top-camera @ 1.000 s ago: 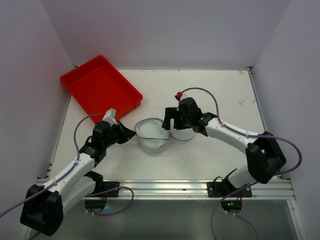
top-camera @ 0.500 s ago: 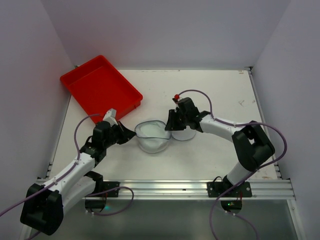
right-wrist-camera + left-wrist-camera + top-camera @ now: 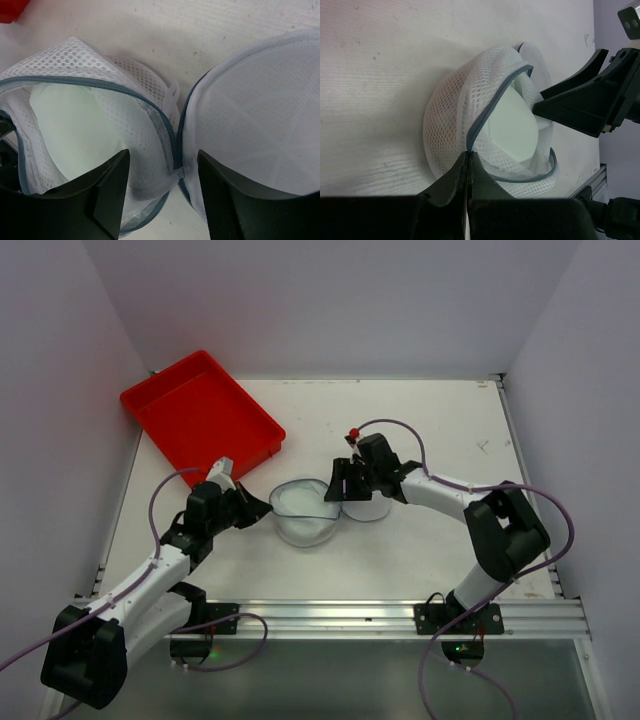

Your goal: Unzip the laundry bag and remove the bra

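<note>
Progress looks about halfway to us: the zip is run open, the bra not yet out. Beyond and left of the laundry bag sits the red tray. At the bag's left rim our left gripper is clenched on the mesh by the zip. The bag lies spread in two halves, bra in the left one. At its right, our right gripper straddles the joining seam, jaws apart, grasping nothing. Lifting the bra out remains.

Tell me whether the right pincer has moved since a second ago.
Yes: the right pincer has come down slightly over the laundry bag.
</note>
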Controlling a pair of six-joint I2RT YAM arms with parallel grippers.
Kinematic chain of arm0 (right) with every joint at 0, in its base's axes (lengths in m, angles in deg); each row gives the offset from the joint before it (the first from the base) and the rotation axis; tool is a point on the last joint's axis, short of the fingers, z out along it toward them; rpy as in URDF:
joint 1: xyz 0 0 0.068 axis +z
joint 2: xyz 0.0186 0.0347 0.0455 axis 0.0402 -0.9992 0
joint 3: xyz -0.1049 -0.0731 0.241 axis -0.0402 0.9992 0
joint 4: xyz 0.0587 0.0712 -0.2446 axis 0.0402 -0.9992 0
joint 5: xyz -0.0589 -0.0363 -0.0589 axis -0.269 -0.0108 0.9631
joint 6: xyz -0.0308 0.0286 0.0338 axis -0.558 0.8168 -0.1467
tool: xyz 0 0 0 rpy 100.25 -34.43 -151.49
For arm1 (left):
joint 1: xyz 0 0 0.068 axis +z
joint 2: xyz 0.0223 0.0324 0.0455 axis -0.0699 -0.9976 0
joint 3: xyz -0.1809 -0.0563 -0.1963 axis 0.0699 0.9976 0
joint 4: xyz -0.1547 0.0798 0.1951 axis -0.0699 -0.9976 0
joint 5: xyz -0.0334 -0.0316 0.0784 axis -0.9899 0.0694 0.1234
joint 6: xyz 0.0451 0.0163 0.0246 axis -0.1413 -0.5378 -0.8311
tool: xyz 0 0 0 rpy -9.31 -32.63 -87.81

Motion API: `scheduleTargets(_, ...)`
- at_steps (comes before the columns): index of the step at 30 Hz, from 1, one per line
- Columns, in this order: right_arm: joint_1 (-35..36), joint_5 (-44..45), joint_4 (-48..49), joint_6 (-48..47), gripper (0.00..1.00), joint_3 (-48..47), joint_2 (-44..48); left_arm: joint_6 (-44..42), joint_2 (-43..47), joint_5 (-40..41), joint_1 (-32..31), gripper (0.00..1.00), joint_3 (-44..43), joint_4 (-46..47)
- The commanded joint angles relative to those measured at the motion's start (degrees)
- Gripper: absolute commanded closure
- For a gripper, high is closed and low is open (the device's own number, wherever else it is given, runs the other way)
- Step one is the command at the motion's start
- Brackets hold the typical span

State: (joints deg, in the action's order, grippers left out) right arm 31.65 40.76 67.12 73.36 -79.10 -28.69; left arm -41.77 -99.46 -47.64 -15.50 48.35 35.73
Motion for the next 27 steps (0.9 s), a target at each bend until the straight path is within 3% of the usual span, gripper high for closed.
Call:
scheduleTargets(1,-0.2,-2.0,1.0,-0.2,0.42,-1.8,-1.2,-1.4,0.2,0.4,0.3,1.00,-2.2,0.0)
scheduleTargets(5,-0.3,-2.0,0.9,-0.2,0.59,-2.5,-2.7,-1.5,0.9,0.7,0.3,1.00,-2.4,-0.8)
scheduleTargets(6,-0.3,-1.6,0.9,-0.3,0.73,-2.5,-2.8,-1.6,1.3,0.8,0.3,1.00,-2.4,-1.0)
scheduleTargets(9,-0.3,0.0,0.9,-1.1,1.00,-1.9,-1.3,-1.8,1.9,1.1,0.3,1.00,-2.6,-1.8)
scheduleTargets(13,-0.2,4.2,-0.5,-3.6,1.00,-1.3,5.0,-2.7,3.1,0.6,0.3,1.00,-3.8,-3.0)
scheduleTargets(18,1.1,7.7,-1.3,-6.6,1.00,-1.0,16.0,-7.2,3.6,3.4,0.3,0.96,-10.9,-11.6)
scheduleTargets(21,3.5,10.0,-0.9,-7.9,1.00,-1.1,19.0,-10.2,2.3,5.6,0.3,0.73,-17.1,-17.2)
scheduleTargets(22,5.0,10.6,-0.7,-8.2,1.00,-1.1,19.3,-10.5,1.9,6.3,0.3,0.57,-18.6,-19.3)
scheduleTargets(25,6.6,12.7,0.6,-8.6,1.00,-0.6,18.8,-9.6,0.5,6.8,-1.3,0.32,-24.1,-21.5)
scheduleTargets(27,6.7,12.6,2.0,-8.1,1.00,0.0,17.7,-8.6,-1.4,9.1,-3.9,0.26,-28.3,-22.2)
